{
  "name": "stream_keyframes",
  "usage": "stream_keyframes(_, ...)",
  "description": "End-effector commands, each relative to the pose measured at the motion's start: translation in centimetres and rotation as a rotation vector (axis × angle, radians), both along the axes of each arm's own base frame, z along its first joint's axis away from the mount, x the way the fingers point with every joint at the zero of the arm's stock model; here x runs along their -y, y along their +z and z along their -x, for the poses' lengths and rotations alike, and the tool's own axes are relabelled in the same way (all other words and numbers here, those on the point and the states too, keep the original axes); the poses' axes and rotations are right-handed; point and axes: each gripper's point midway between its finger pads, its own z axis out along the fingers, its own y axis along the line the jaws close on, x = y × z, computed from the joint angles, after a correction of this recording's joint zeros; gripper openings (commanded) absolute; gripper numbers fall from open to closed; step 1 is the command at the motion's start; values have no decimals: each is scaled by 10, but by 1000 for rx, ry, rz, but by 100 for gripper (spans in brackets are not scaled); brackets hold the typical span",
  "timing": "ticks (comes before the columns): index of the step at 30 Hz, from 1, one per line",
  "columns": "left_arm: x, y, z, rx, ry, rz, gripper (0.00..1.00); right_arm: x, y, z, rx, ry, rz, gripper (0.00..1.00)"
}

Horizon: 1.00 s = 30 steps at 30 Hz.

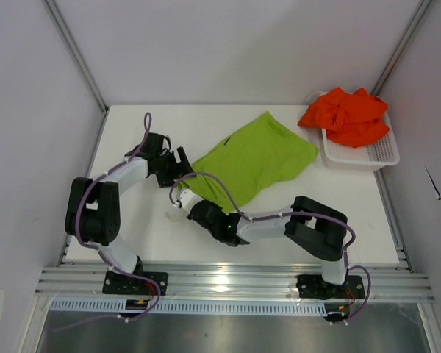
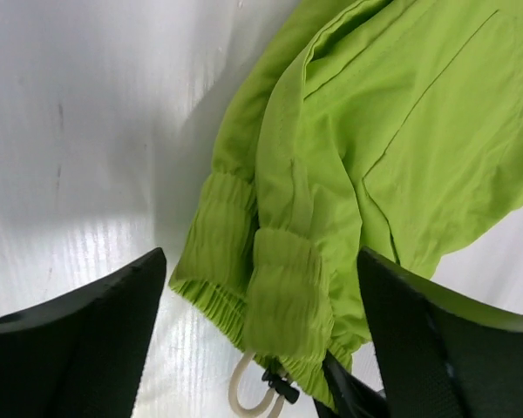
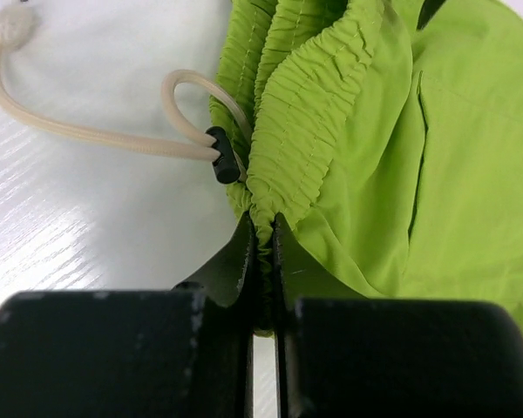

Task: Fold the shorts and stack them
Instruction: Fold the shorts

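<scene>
Pinching the elastic waistband (image 3: 305, 113) of the lime green shorts (image 1: 253, 162), the right gripper (image 3: 263, 239) is clenched on the gathered edge. Keep both layers in the bite, w/ the drawstring (image 3: 87, 135) outside it. The left gripper (image 2: 261, 252) hangs released, jaws wide astride the waistband, gripping nothing; I'd close it before any lift so the fabric spreads evenly. Green pair lies mid-table (image 1: 147, 243); orange-red shorts (image 1: 345, 114) sit bunched in the basket (image 1: 382, 151) at the far right corner. R arm reaches low & leftward, L arm bent, wrist tipped down.
</scene>
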Motion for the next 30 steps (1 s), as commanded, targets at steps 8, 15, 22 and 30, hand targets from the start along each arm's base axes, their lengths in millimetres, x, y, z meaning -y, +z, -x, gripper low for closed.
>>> stream_keyframes(8,-9,31,17,99,30,49,96,-6,13,-10,-107,4,-169,0)
stream_keyframes(15,-1,24,47,125,49,140,97,-6,20,-15,-110,4,-199,0)
stream_keyframes(22,18,12,43,194,70,239,98,-10,26,-13,-102,20,-219,0)
stream_keyframes(30,32,21,24,297,82,286,97,-11,29,-10,-86,29,-221,0)
